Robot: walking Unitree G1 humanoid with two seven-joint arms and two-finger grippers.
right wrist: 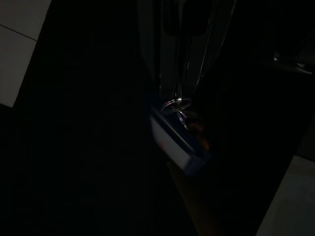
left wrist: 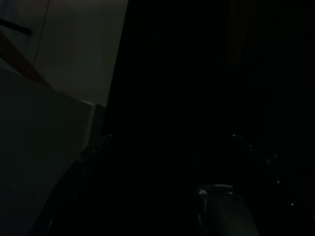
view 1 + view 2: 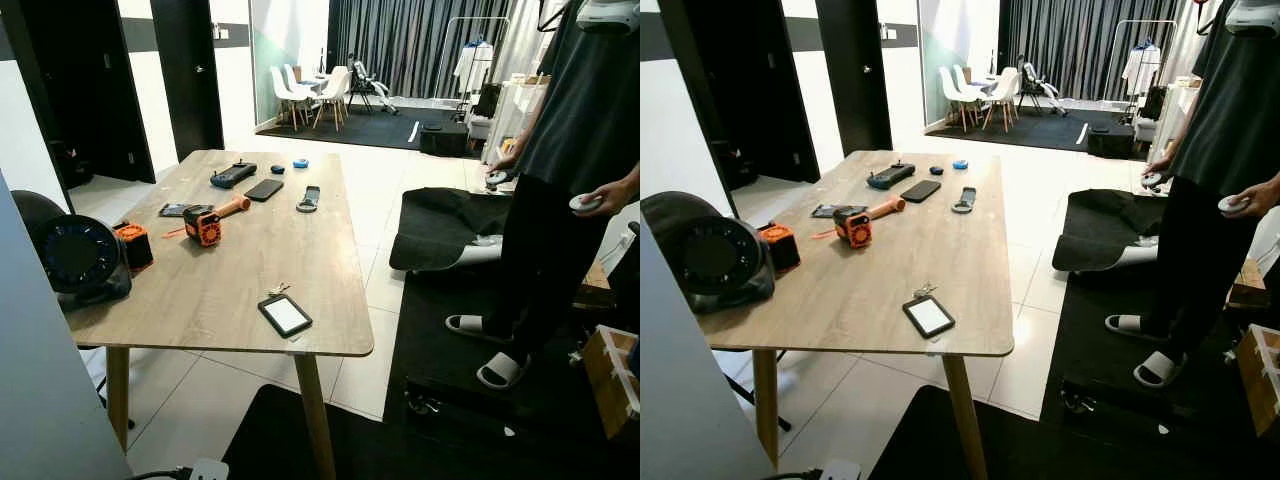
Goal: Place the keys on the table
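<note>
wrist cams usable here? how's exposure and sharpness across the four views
Left and right eye views: well lit, sharp, mild wide-angle bowing at the edges; table and card holder with keys read clearly. Left wrist view: almost black, just a pale floor patch. Right wrist view: very dark, a glint off a key ring with a faint blue card below; gripper fingers unreadable.

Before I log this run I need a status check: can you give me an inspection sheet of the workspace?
Surface: wooden table.
Job's things: keys with black card tag lying near the table's front edge; a key ring dangles in the dark right wrist view.
Clutter: fan, orange tool, phone.
Grippers: wrist views too dark to judge.
Cables: power strip on floor.
Surroundings: person standing on black mat, right.
</note>
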